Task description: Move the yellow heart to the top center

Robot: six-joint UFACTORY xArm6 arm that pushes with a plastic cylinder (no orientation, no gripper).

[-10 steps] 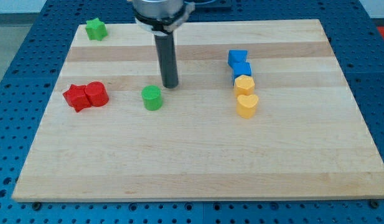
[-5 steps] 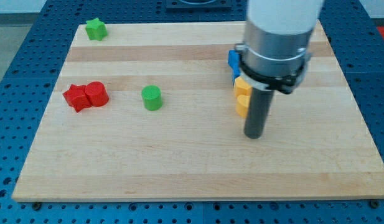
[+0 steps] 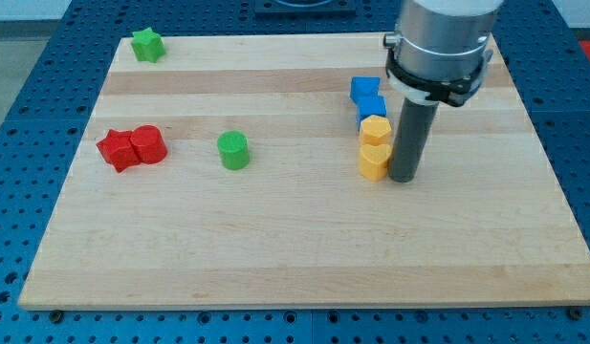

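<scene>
**Tip on the right flank of the yellow heart**

Because my tip (image 3: 403,178) stands just beside the yellow heart (image 3: 374,161), on the heart's right side and seemingly touching it, a push from here would send it toward the view's left. Directly above the heart sit 1 yellow block (image 3: 375,130) and 2 blue blocks (image 3: 368,96). No container is present. The rod has no fingers.
</scene>
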